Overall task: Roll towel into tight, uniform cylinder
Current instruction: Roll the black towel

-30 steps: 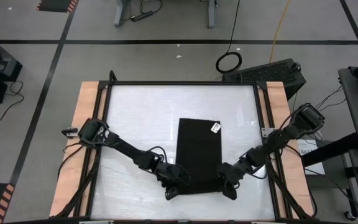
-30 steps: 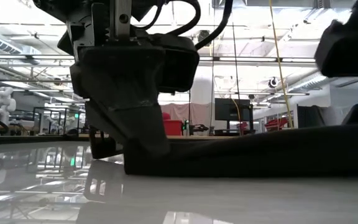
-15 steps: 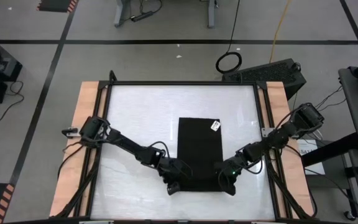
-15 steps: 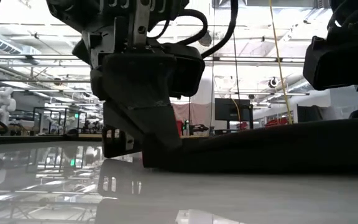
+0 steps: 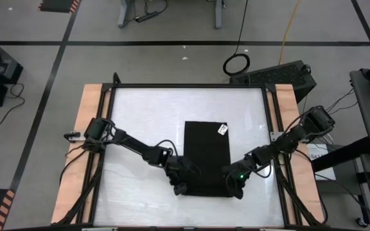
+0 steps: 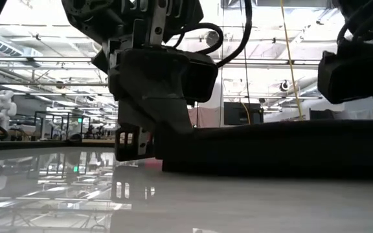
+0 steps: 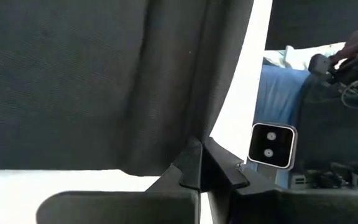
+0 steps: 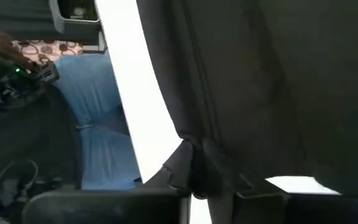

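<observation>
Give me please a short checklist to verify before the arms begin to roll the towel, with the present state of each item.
1. Left gripper at the towel near corner: ok.
2. Right gripper at the other near corner: ok.
3. Both grippers shut on the hem, per the wrist views: ok.
4. Near edge lifted off the table: ok, low view.
5. Far part flat, white tag visible: ok.
6. Grip equally deep on both sides: cannot tell.

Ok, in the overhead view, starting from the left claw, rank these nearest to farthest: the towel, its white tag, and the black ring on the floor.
1. The towel: the left claw is at its near left corner, across from the right claw.
2. The white tag: at the towel's far right corner.
3. The black ring: on the floor beyond the table's far edge.
</observation>
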